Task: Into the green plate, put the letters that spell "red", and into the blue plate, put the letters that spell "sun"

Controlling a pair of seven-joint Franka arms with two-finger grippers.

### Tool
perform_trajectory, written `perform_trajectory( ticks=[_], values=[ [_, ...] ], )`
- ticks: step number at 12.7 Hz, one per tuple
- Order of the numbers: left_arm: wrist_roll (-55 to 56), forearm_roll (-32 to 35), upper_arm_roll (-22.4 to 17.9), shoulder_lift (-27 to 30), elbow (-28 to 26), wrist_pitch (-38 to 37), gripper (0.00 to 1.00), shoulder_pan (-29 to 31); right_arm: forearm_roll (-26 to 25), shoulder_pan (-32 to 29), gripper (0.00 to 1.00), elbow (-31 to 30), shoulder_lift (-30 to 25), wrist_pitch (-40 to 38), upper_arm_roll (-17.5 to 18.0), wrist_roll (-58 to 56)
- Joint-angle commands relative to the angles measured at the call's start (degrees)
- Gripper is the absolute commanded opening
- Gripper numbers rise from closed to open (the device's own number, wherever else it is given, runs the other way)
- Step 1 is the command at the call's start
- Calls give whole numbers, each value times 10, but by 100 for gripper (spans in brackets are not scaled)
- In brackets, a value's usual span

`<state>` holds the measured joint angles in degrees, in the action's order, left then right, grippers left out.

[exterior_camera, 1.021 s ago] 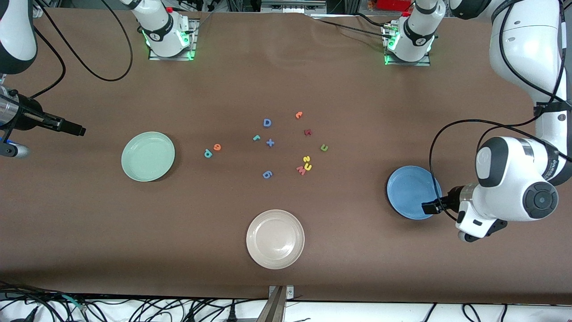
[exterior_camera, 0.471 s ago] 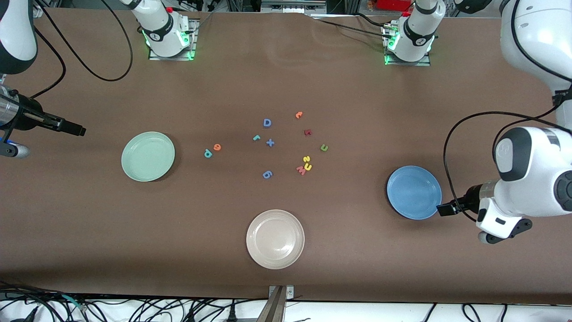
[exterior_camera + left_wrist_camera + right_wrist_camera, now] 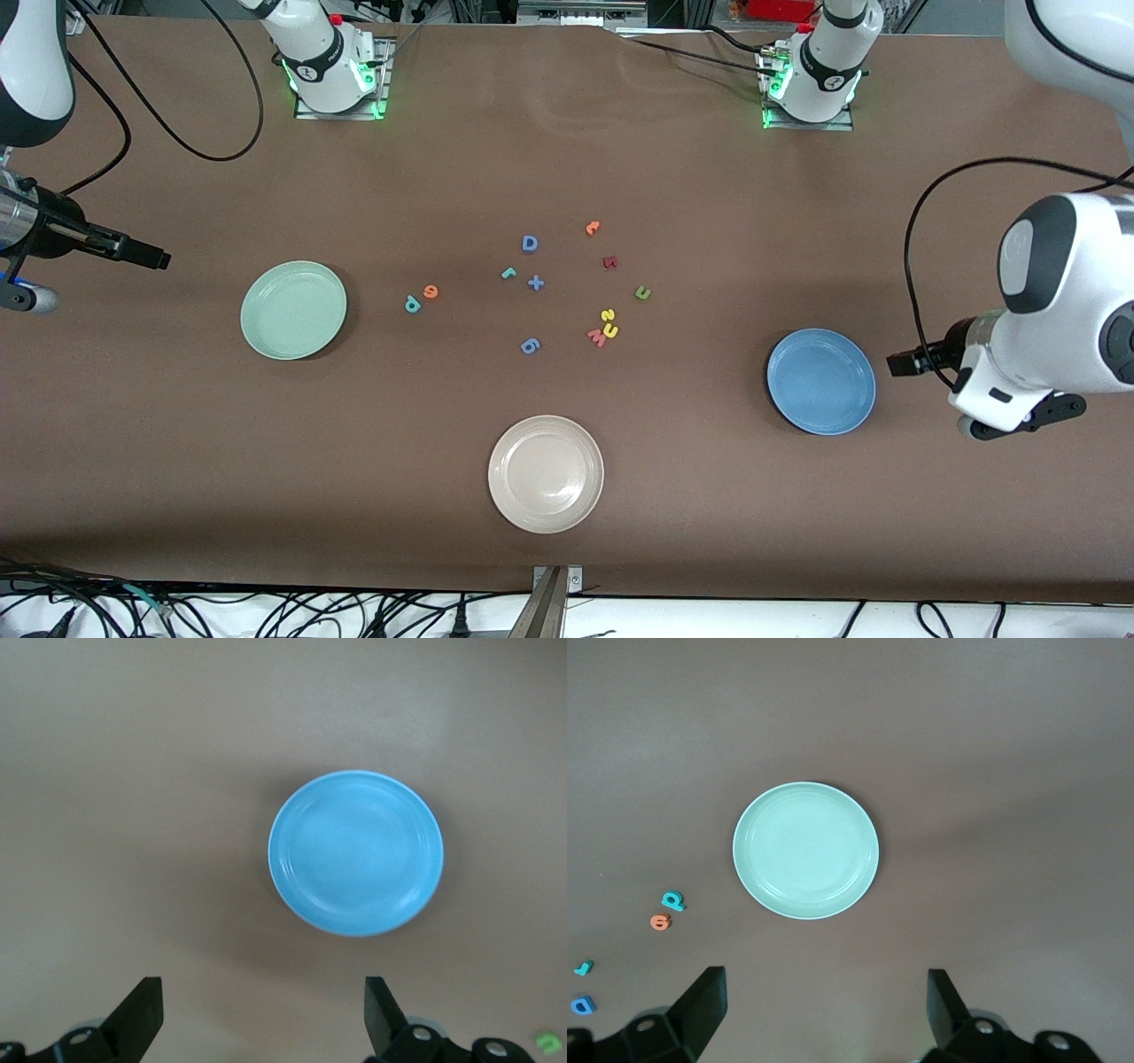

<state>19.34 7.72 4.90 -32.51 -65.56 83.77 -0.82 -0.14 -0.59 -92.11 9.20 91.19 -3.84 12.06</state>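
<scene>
Green plate [image 3: 293, 310], empty, toward the right arm's end; blue plate [image 3: 821, 381], empty, toward the left arm's end. Teal r [image 3: 508, 273], orange e [image 3: 431, 291], teal d [image 3: 412, 304], yellow s [image 3: 607, 315], green arch [image 3: 643, 292] and yellow arch [image 3: 611, 331] lie scattered on the table between the plates. Left gripper [image 3: 262, 1014] fingers spread, nothing held, over bare table beside the blue plate. Right gripper [image 3: 824, 1010] likewise spread and unladen, near the green plate.
</scene>
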Motion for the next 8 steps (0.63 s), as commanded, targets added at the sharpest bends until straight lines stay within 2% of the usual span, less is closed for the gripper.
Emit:
perform_trajectory(
  ticks=[1, 4, 6, 8],
  values=[
    [-115, 2, 6, 96, -64, -16, 100, 10, 11, 2, 100, 1, -4, -1, -4, -5],
    [-126, -35, 5, 203, -157, -15, 100, 21, 11, 2, 100, 1, -4, -1, -5, -6],
    [-127, -37, 5, 245, -190, -13, 100, 19, 11, 2, 100, 1, -4, -1, -4, -7],
    [-125, -67, 6, 270, -199, -12, 98, 21, 11, 2, 100, 1, -4, -1, -4, -7]
  ],
)
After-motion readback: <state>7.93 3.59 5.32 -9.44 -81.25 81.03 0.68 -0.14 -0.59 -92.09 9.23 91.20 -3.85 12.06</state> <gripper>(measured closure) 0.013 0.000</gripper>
